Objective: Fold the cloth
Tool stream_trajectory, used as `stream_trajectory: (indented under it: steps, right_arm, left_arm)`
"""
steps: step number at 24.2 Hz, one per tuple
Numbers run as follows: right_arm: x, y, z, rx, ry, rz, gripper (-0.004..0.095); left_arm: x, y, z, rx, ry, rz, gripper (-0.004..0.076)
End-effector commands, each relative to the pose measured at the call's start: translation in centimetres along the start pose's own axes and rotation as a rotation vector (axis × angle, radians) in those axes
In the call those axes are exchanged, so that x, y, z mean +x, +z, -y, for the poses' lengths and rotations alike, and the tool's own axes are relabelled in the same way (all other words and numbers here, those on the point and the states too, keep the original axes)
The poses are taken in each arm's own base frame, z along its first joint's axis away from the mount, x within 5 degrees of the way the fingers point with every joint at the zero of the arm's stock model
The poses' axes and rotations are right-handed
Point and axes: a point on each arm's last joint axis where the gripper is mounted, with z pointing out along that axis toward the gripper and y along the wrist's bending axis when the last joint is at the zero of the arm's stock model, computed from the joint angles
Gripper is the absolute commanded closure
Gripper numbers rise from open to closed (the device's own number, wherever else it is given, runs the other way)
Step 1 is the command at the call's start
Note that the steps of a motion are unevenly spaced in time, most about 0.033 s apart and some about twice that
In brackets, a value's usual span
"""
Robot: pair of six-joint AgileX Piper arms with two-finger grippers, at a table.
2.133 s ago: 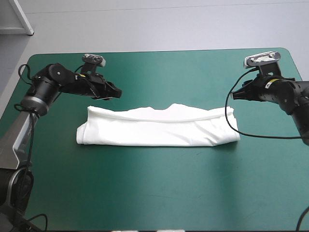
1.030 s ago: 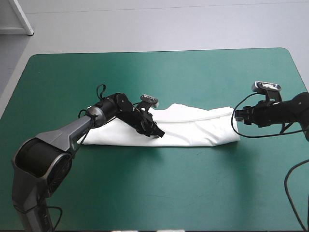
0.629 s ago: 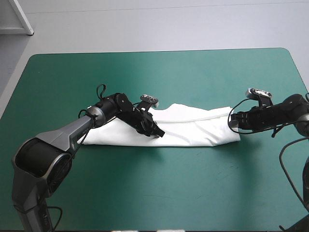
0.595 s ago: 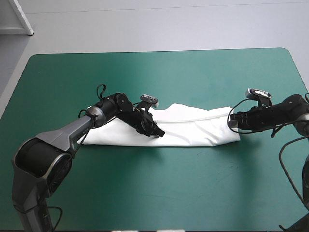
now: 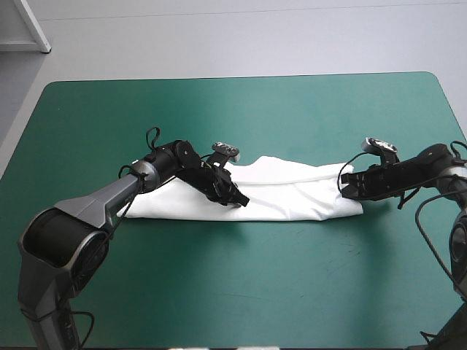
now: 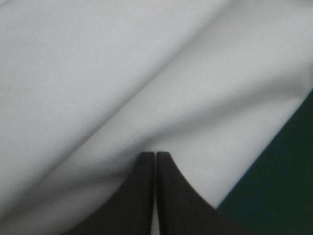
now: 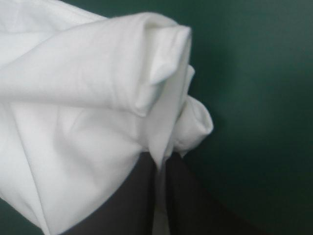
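Note:
The white T-shirt lies folded into a long band across the middle of the table. My left gripper rests shut on the band's middle, near its front edge. In the left wrist view the black fingertips meet in a point, pressing on white cloth. My right gripper is at the band's right end. In the right wrist view its fingers are all but shut with a thin fold of the bunched T-shirt pinched between them.
Teal-green cover stretches broadly in front of the band and beyond it toward the far edge. Bare cover also shows beside the shirt's end in the right wrist view and past the shirt's front edge in the left wrist view.
My right gripper slid left onto the shirt's right end and its fingers closed on the cloth. The left arm earlier swung onto the band's middle and has held still since.

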Motion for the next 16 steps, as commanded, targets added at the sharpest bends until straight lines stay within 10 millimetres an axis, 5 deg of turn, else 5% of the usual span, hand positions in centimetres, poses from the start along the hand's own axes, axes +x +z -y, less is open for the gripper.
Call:
stream_trajectory:
  steps: [1,9,13,16]
  right_arm:
    - [-0.5,-0.8,-1.4,0.014,-0.074,0.021,0.0911]
    - [-3.3,-9.9,-7.4,0.005,-0.218,0.288,0.0911]
    - [-3.6,-11.9,-9.9,-0.036,-0.275,0.339,0.0911]
    - [-3.8,-12.1,-12.6,-0.065,-0.337,0.33,0.0911]
  left_arm:
    - [-1.0,-1.4,0.8,-0.005,0.007,0.075,0.0705]
    - [-1.2,-1.4,0.6,-0.028,0.01,0.092,0.0705]
    - [-1.6,-2.4,0.8,-0.044,0.025,0.13,0.0705]
    - [-2.6,-5.0,1.6,-0.094,0.088,0.183,0.0705]
